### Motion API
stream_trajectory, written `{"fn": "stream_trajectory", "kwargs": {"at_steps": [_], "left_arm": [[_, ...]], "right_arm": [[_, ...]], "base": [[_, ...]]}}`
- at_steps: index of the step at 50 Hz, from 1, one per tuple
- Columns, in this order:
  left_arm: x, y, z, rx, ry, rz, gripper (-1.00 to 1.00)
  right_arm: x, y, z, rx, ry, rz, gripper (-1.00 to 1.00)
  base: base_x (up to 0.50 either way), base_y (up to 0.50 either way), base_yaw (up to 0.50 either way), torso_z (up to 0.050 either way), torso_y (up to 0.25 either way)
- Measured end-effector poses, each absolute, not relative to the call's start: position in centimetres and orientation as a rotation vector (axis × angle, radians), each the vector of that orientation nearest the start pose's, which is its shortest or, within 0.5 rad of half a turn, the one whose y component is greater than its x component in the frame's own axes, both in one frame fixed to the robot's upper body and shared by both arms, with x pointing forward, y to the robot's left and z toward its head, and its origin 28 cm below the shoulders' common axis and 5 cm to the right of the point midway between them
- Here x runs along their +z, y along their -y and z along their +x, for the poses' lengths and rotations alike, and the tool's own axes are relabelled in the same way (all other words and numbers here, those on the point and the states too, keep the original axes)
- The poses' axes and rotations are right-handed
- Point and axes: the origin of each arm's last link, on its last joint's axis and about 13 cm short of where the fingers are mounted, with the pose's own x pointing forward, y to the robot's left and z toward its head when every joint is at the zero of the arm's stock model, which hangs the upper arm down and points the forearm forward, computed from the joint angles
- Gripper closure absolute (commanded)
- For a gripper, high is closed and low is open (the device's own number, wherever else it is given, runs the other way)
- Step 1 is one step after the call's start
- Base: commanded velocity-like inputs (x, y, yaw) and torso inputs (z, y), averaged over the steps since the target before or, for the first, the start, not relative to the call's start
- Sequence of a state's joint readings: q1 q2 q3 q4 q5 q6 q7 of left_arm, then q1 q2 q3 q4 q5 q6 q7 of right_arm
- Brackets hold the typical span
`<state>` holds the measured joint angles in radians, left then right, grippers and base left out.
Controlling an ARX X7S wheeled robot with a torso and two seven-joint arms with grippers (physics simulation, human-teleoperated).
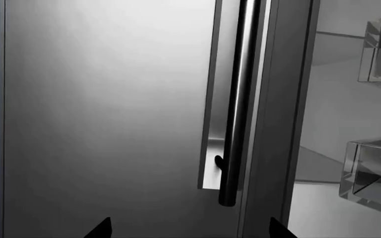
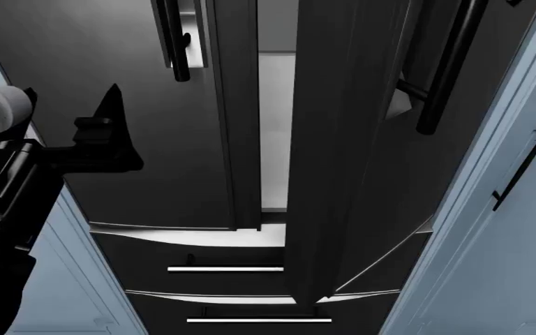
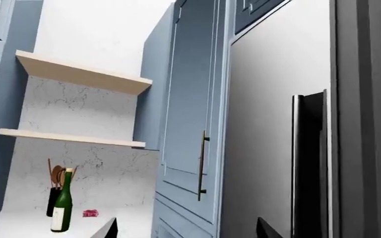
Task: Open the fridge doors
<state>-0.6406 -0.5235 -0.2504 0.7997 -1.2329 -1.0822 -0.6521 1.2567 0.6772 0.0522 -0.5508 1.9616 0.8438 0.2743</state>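
The fridge doors are tall and glossy dark grey. In the head view the right door (image 2: 343,139) stands swung partly outward with its bar handle (image 2: 445,70) at the upper right. A white strip of the fridge's inside (image 2: 276,125) shows between the doors. The left door (image 2: 156,139) carries its handle (image 2: 176,42) near the top. My left gripper (image 2: 109,132) hovers in front of the left door, below that handle. In the left wrist view it (image 1: 189,230) is open and holds nothing, facing the door (image 1: 111,124) and handle (image 1: 237,124). My right gripper (image 3: 189,230) is open and empty beside a black handle (image 3: 307,163).
Two black drawers with silver handles (image 2: 226,269) sit under the doors. Pale blue cabinets flank the fridge, one with a thin black handle (image 3: 202,166). Clear bins (image 1: 376,173) show past the left door's edge. A green bottle (image 3: 62,210) stands on a counter below wooden shelves (image 3: 78,74).
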Motion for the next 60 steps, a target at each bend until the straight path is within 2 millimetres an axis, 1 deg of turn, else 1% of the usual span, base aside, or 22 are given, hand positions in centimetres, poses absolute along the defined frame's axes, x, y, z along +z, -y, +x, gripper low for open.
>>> {"fn": "stream_trajectory", "kwargs": {"at_steps": [12,20,34,60], "left_arm": [[25.6,-25.2,20.2,-0.074,0.253,-0.103,-1.0],[25.6,-25.2,20.2,-0.074,0.252,-0.104,-1.0],[25.7,-25.2,20.3,-0.073,0.251,-0.107,-1.0],[25.5,-25.2,20.2,-0.076,0.246,-0.111,-1.0]], "right_arm": [[39.7,12.0,18.8,1.019,0.413,0.163,-1.0],[40.9,10.7,19.0,1.009,0.389,0.135,-1.0],[41.8,9.0,19.7,1.035,0.345,0.089,-1.0],[43.5,5.5,22.8,1.029,0.241,0.092,-1.0]], "base": [[0.0,0.0,0.0,0.0,0.0],[0.0,0.0,0.0,0.0,0.0],[0.0,0.0,0.0,0.0,0.0],[0.0,0.0,0.0,0.0,0.0]]}}
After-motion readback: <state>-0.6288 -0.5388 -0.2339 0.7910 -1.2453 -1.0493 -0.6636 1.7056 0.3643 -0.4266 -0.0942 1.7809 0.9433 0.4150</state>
